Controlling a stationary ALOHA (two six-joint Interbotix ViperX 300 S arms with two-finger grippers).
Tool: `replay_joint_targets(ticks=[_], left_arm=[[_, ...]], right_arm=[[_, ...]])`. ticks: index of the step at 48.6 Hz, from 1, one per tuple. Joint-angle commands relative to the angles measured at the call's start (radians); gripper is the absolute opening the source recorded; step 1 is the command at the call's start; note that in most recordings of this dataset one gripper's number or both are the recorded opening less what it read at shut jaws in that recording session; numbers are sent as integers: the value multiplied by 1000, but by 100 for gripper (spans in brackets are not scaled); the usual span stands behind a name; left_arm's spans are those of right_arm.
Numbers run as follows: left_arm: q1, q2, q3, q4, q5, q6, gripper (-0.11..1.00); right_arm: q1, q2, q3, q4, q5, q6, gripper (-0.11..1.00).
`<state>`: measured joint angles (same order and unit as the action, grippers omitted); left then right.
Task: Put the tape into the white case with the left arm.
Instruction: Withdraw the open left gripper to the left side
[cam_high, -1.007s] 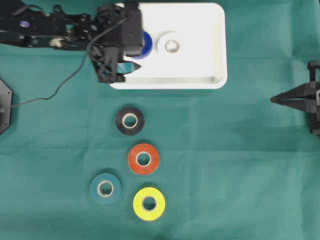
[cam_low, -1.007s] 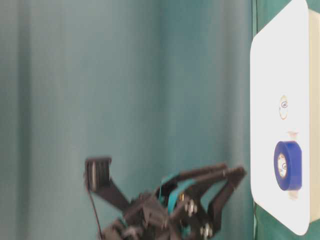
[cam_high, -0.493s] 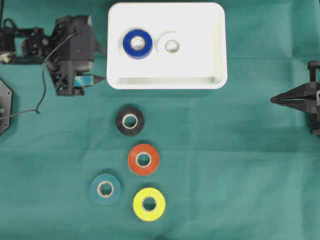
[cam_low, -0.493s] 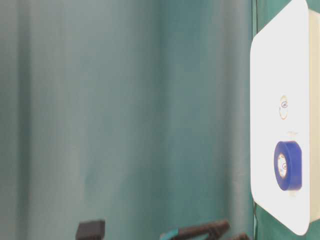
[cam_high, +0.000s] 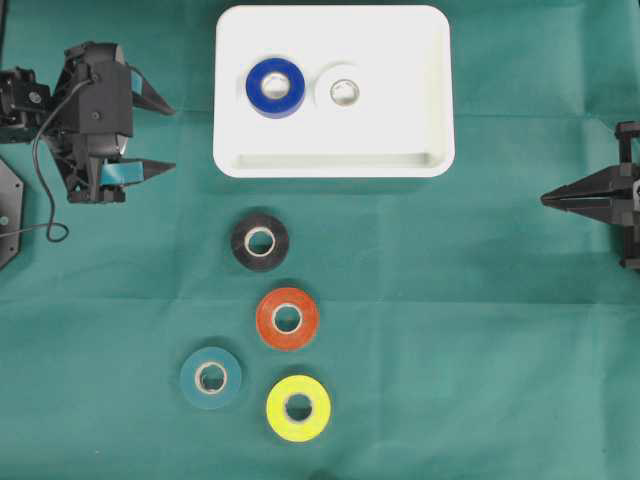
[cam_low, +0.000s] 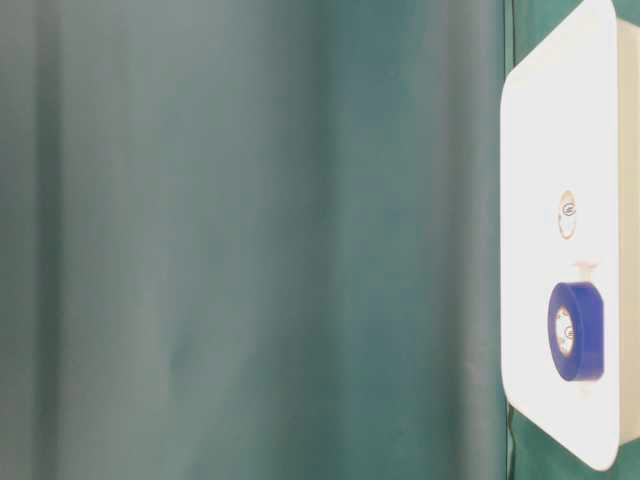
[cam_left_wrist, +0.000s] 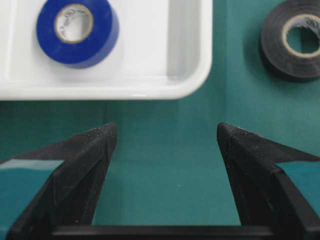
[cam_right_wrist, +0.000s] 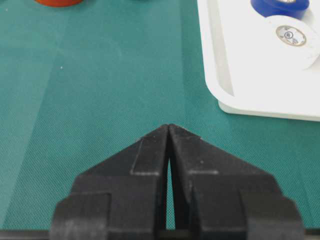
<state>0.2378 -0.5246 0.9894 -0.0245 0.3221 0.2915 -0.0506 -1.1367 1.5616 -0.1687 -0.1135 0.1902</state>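
The white case lies at the top middle with a blue tape and a white tape flat inside it. My left gripper is open and empty, left of the case and apart from it, over bare cloth. Its wrist view shows the gripper facing the case rim, the blue tape and a black tape. The black tape, orange tape, teal tape and yellow tape lie on the cloth below the case. My right gripper is shut at the right edge.
Green cloth covers the table. A black mount sits at the left edge below the left arm, with a cable trailing beside it. The table-level view shows only the case with the blue tape against a green backdrop.
My left arm has drawn back leftward from over the case's left end, uncovering the blue tape lying inside. It has dropped out of the table-level view. The right arm has not moved.
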Motion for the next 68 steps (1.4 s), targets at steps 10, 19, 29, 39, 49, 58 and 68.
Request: replay_joint_targets(ticks=[10,19,29,39,49,58,68], left_arm=[[-34,12,-15,-2,-6,-2,81],[-83,6,-6,-3,-5,-2,81],[-176,3,5,-2,-5,-2,81],[-268,3,15,-3,-3,-2,81],[-337,3,29,-3,3,-2,81],[-403,5,34,-3,26,-2,81],[-465,3,35,-3,101,-2,80]], right_arm=[[-2,6,-11,-2,-12,0,-9],[-2,6,-11,-2,-12,0,-9],[-2,6,-11,-2,-12,0,-9],[-2,6,-11,-2,-12,0,-10],[-2,6,-11,-2,-12,0,-10],[-2,6,-11,-2,-12,0,-9],[-2,5,-11,-2,-12,0,-9]])
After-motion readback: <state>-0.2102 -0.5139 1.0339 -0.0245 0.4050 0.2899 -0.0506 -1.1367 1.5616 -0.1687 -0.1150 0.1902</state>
